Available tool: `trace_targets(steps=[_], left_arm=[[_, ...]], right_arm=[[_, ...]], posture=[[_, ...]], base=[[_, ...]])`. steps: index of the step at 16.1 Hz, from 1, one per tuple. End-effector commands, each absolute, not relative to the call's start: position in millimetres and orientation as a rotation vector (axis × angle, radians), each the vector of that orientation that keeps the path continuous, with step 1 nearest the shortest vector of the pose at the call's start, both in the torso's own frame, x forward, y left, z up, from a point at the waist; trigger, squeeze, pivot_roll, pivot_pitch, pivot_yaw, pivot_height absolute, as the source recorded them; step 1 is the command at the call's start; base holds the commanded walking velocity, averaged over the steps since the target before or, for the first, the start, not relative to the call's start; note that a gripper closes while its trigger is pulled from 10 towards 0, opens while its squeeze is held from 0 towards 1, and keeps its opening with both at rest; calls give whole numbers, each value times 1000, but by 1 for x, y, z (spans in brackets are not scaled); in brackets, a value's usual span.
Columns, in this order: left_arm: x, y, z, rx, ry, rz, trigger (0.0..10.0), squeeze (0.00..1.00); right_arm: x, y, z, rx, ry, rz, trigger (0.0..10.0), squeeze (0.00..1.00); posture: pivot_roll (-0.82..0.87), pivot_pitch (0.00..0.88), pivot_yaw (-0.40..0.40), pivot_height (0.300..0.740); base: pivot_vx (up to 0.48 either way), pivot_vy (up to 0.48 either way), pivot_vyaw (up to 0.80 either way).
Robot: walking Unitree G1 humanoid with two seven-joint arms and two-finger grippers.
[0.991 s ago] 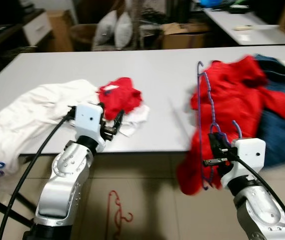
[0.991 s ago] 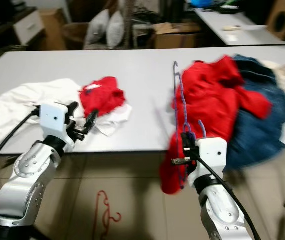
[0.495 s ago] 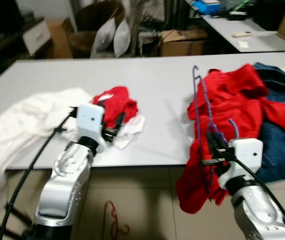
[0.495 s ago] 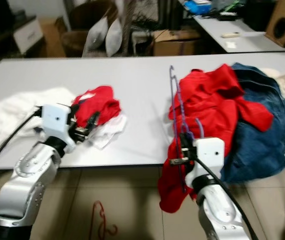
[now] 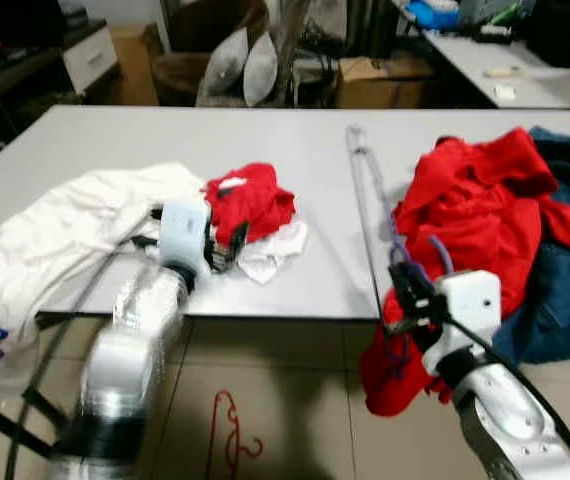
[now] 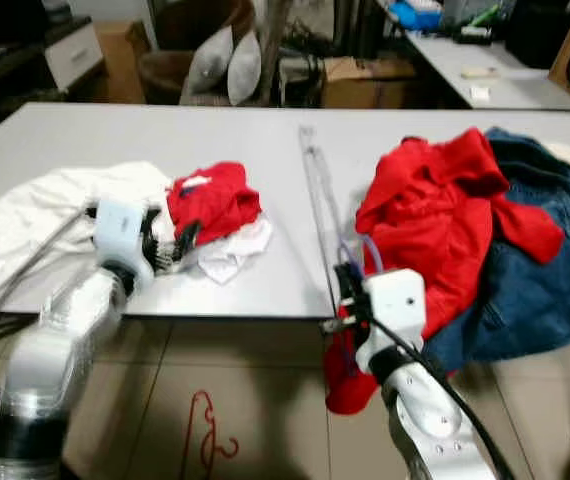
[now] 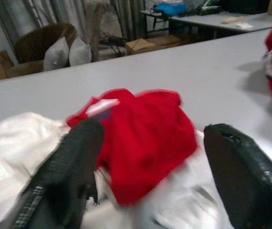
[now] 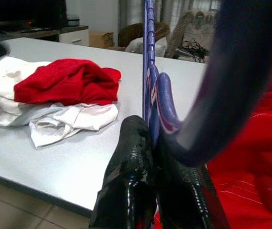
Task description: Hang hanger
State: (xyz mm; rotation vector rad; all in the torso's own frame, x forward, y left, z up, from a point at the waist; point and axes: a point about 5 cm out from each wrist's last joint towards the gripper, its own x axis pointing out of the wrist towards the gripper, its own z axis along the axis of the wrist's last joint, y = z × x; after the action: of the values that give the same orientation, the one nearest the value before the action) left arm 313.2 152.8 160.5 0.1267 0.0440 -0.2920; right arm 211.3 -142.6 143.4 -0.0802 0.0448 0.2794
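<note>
The right gripper [image 5: 402, 283], just off the near edge of the worktop [image 5: 305, 150], is clamped on the purple hanger [image 8: 151, 90], its black fingers [image 8: 131, 157] pressed together around the lower wire. From the gripper the hanger's long axis runs up and away over the worktop, its blurred upper end reaching toward the far edge, with the red garment [image 5: 470, 215] draped just beside it on the worktop's right part. The left gripper [image 5: 227, 245], jaws apart and holding nothing, hovers at the near edge of the worktop by the small red cloth [image 7: 141, 138] and white cloth [image 5: 65, 225], well apart from the hanger; the right arm is therefore judged the carrying arm.
</note>
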Motion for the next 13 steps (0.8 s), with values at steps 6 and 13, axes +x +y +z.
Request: trace_targets(steps=[6,13], left_arm=[[356,129,158,200,82,-452,10000,1000],[392,125,147,398,175,-359,0,0]], right_arm=[[213,-159,155,-153,9,263,10000,0],[200,-165,158,-175,4,202,10000,0]], posture=[[-66,0,64,740],[-177,0,141,740]], base=[[0,0,0],[0,0,0]])
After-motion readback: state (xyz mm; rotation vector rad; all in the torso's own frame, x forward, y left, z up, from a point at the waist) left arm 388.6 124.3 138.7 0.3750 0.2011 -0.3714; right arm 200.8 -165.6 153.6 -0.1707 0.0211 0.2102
